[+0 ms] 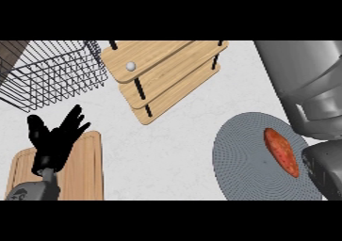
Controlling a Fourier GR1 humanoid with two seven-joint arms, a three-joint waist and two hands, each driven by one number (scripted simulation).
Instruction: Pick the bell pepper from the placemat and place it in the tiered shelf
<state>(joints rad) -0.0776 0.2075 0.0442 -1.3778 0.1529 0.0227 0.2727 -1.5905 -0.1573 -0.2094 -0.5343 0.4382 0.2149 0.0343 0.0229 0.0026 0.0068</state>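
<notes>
Head view: bell pepper [281,151] on placemat [246,155].

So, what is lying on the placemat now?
Only the red bell pepper lies on the round grey placemat, near its right side. The grey arm covers the mat's right edge, so that part is hidden.

bright, even light; faint soft shadows under shelf [166,75]; edges perhaps slightly stretched.

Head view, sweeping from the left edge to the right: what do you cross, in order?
Wire basket and cutting board with the left robot hand over it → tiered wooden shelf → grey round placemat → red bell pepper on it → grey robot body.
</notes>
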